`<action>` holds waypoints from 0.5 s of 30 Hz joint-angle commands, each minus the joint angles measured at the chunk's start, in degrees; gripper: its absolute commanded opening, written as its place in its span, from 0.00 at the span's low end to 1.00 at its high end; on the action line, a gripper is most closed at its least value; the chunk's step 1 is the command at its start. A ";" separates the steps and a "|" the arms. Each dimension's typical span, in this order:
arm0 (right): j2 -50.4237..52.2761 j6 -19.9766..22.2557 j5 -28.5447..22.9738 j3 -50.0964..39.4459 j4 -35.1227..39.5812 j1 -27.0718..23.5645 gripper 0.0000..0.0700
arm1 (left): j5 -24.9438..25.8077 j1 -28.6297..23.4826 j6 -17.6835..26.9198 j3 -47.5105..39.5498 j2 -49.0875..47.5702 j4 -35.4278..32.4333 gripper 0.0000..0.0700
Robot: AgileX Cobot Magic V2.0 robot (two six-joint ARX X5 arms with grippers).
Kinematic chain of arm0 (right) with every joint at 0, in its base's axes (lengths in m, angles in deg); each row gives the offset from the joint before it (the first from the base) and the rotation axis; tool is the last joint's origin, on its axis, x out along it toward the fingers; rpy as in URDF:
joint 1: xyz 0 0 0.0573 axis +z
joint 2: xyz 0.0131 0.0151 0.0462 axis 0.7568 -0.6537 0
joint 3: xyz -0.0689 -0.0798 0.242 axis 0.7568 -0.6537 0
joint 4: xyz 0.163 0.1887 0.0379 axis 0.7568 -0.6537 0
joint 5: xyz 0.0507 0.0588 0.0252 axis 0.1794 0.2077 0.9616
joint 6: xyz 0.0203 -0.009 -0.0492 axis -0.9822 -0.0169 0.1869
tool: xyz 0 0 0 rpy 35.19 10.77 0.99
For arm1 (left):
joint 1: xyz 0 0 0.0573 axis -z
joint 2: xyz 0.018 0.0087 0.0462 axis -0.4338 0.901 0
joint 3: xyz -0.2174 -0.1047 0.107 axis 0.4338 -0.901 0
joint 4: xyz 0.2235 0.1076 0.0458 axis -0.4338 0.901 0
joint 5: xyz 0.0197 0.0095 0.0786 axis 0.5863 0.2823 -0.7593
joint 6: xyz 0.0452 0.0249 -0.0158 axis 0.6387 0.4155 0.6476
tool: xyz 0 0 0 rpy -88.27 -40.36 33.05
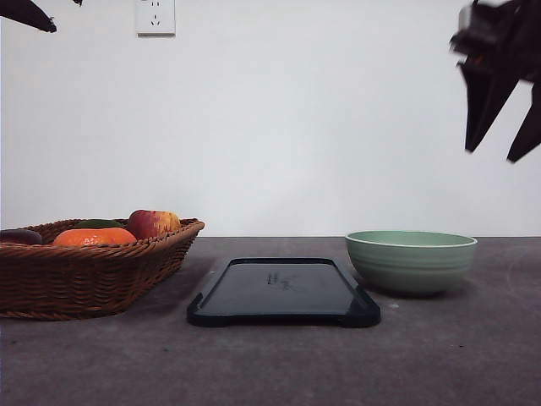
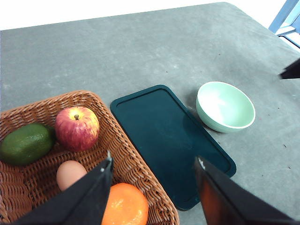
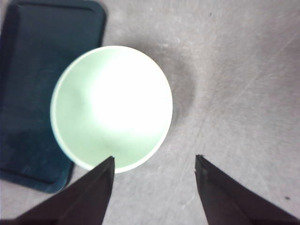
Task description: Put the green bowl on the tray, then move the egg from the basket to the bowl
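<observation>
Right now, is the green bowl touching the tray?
Apart. The left wrist view shows a strip of grey table between the green bowl and the tray; the front view shows the same gap.

Black tapered right gripper (image 1: pixel 500 154), matte wedge-shaped fingers (image 3: pixel 84 197), pointed tips

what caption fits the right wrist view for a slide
Open right gripper hovering above the empty green bowl beside the black tray.
</observation>
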 commanded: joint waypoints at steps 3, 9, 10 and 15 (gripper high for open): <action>-4.55 -0.19 -0.22 1.83 0.77 0.09 0.48 | 0.46 0.13 -0.07 1.51 0.37 -0.68 0.50; -9.17 0.11 -0.20 1.88 3.17 0.09 0.48 | 0.46 0.13 -0.06 1.51 0.37 -0.68 0.50; -9.77 0.11 -0.20 1.88 3.54 0.09 0.48 | 0.46 0.13 -0.04 1.51 0.37 -0.70 0.50; -12.85 0.11 -0.17 1.88 4.78 0.11 0.47 | 0.46 0.13 -0.04 1.51 0.37 -0.69 0.50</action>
